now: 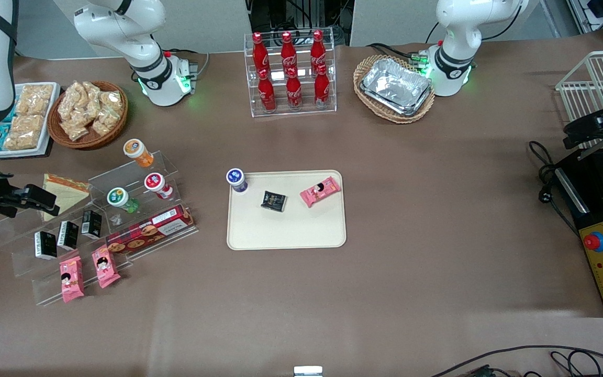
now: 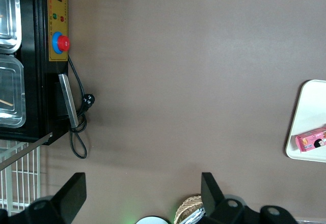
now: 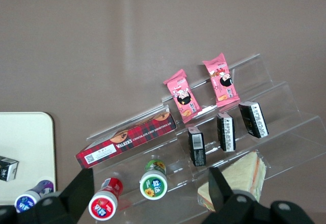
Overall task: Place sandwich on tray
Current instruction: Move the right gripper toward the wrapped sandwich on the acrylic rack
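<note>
Clearly the reach-and-grasp step is in hand: the clear-wrapped triangular sandwich (image 1: 62, 192) of pale bread lies on an upper step of the clear acrylic display stand (image 1: 139, 170) at the working arm's end of the table, not yet lifted. The right arm's black two-finger gripper (image 3: 150, 193) hovers above that stand, its jaws spread wide and holding nothing, near the sandwich's outer end and well away from the red-capped cup (image 3: 105, 205). The large flat cream-beige plastic tray (image 1: 286, 230) sits well apart at the table's middle, already carrying a blue-capped cup (image 1: 235, 179), a small black packet (image 1: 274, 200) and a pink snack packet (image 1: 320, 190). The next move probably calls for centring the jaws over the wedge, descending and closing gently, since the soft wrapped bread could crush or slip, then carrying it to the bare part of the tray.
</note>
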Controlling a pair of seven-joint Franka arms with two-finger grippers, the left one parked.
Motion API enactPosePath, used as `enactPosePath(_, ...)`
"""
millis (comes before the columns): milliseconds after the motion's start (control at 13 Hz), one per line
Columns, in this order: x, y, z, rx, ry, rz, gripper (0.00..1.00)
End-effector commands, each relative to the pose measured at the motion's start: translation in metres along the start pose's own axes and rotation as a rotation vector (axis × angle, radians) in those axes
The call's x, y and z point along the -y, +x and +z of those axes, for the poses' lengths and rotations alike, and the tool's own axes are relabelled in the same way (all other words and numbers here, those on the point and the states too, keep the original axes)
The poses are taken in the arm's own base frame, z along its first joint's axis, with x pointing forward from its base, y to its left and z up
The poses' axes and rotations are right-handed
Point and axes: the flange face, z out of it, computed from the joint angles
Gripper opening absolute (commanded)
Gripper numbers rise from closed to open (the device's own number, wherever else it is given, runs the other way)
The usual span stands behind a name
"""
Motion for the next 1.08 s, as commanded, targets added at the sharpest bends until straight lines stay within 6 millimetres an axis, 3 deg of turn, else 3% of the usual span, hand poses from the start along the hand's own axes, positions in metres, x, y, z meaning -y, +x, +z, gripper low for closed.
enactPosePath(0, -0.007, -0.003, -0.007, -0.006, -0.013, 0.017, 1.00)
enactPosePath(308, -0.025, 0.000, -0.016, -0.028, -0.051, 0.046, 1.00)
enactPosePath(615, -0.046, -0.012, -0.012, 0.030, -0.059, 0.222, 1.00)
enactPosePath(692, -0.064, -0.018, -0.014, 0.041, -0.059, 0.291, 1.00)
enactPosePath(846, -0.076, -0.025, -0.008, 0.075, -0.067, 0.477, 1.00)
enactPosePath(1000, -0.106, -0.043, -0.002, 0.098, -0.060, 0.574, 1.00)
